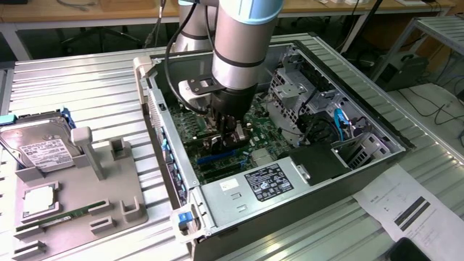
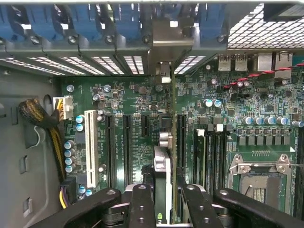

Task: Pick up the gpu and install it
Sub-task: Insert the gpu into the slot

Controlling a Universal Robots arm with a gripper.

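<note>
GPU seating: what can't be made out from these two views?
- Wrist view: the gpu is edge-on in the gripper; its own body hides its contacts, so seating cannot be told.
- Exterior view: the gripper and arm hide the gpu's lower edge and slot.
- Exterior view: the hard drive label print is too small.

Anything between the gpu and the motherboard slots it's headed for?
Nothing visible. The pincer holds the gpu edge-on over the black expansion slots, which lie bare. The braided cable bundle sits off to the side by the case wall.
</note>
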